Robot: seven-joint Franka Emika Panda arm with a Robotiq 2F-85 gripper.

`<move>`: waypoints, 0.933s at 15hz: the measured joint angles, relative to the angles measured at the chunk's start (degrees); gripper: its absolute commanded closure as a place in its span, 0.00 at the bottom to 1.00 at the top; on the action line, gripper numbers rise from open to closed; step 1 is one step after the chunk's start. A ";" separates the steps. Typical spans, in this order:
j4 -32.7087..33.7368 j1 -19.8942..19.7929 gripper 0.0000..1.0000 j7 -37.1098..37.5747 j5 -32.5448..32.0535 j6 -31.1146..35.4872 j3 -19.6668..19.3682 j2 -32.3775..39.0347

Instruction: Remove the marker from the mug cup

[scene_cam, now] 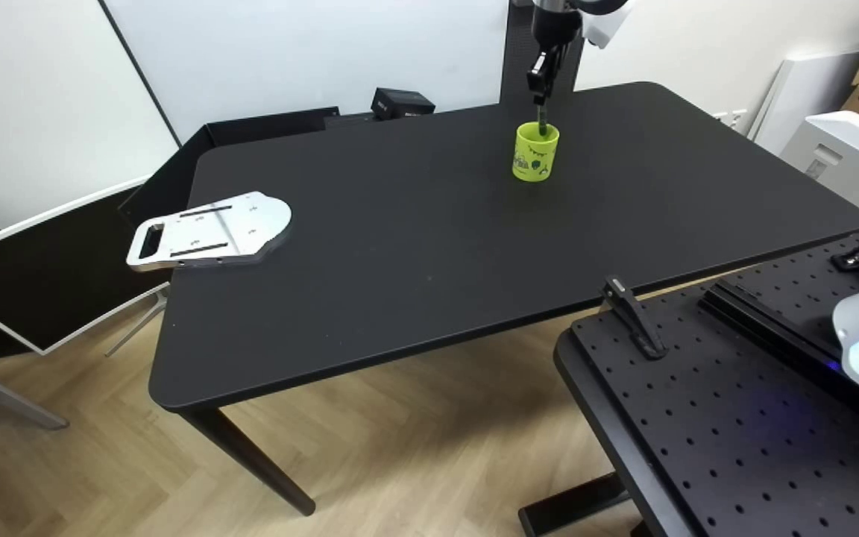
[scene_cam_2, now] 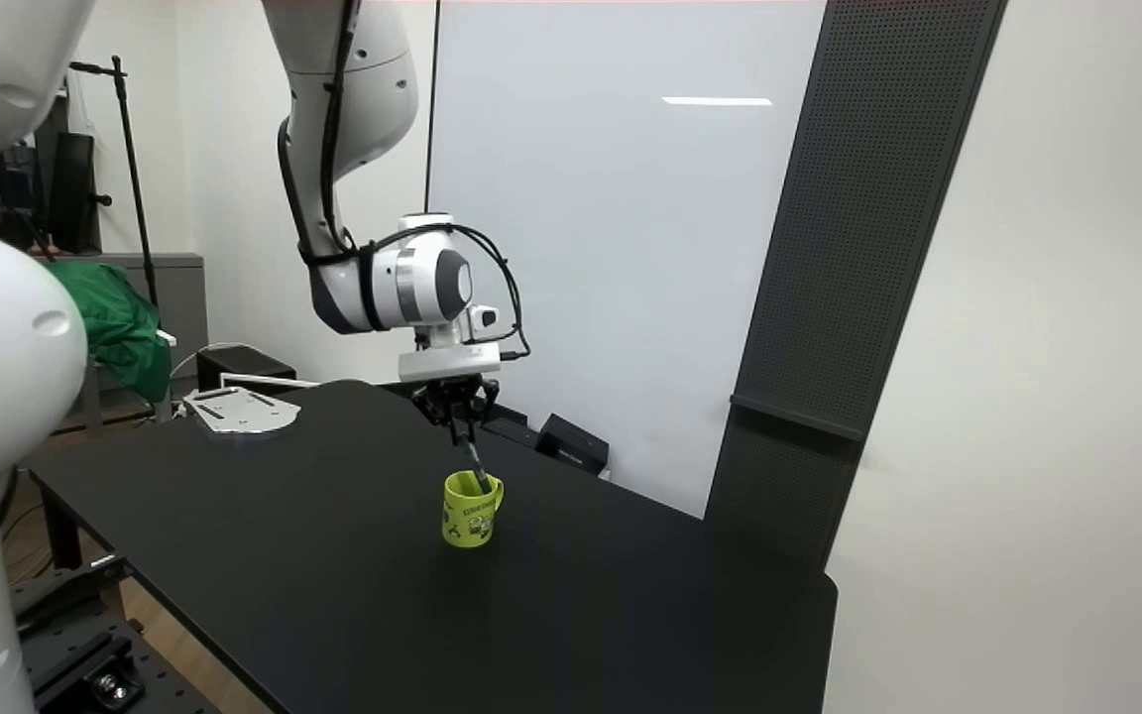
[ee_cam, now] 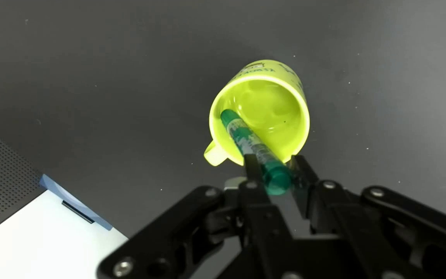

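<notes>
Green, the cylindrical marker (ee_cam: 251, 145) pinched in the end effector (ee_cam: 275, 169) slants into the glossy mug cup (ee_cam: 271, 104).

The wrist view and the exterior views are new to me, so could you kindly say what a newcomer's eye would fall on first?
Most likely it would land on the bright yellow-green mug, standing on the dark table. Next comes the green marker, slanting up out of the mug to the gripper, which holds its upper end. In both exterior views, the flat white plate jutting over the table's edge might catch the eye too.
</notes>
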 measured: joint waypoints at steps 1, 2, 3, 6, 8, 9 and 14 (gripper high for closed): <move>0.52 -0.64 0.94 0.00 0.65 -1.50 0.70 -0.55; 1.03 -1.32 0.94 -0.02 1.47 -3.09 1.42 -1.06; 1.59 -2.02 0.94 -0.02 2.21 -4.72 2.13 -1.54; 3.10 -3.86 0.94 -0.06 4.36 -9.68 3.75 -2.87; 3.84 -5.15 0.94 -0.49 5.99 -12.99 4.54 -3.51; 4.15 -5.84 0.94 -0.75 6.73 -14.66 4.82 -3.71; 4.96 -9.03 0.94 -1.38 9.47 -21.04 5.04 -3.68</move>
